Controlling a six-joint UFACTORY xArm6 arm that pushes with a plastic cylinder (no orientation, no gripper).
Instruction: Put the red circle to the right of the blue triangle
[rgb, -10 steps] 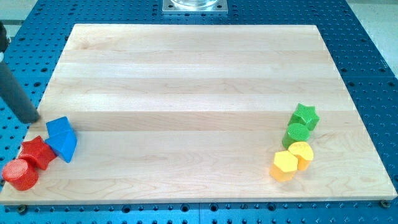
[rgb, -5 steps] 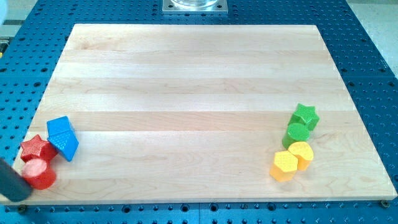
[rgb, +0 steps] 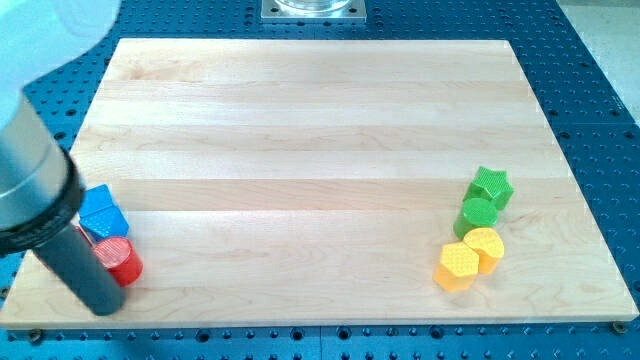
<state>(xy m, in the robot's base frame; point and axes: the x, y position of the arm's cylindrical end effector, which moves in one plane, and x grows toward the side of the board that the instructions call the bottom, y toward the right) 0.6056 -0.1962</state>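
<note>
The red circle (rgb: 122, 260) lies near the board's bottom left corner, just below the blue triangle (rgb: 103, 211) and touching it. The dark rod comes down from the view's upper left, and my tip (rgb: 104, 303) rests on the board just below and left of the red circle, against it. A red star seen earlier is hidden behind the rod.
A green star (rgb: 490, 186) and a green circle (rgb: 477, 214) sit at the right, with a yellow heart (rgb: 486, 246) and a yellow hexagon (rgb: 457, 265) below them. The wooden board (rgb: 320, 120) lies on a blue perforated table.
My tip has swept in from the left to the bottom edge. The red circle has slid right and now sits below the blue triangle. The rod now covers the red star.
</note>
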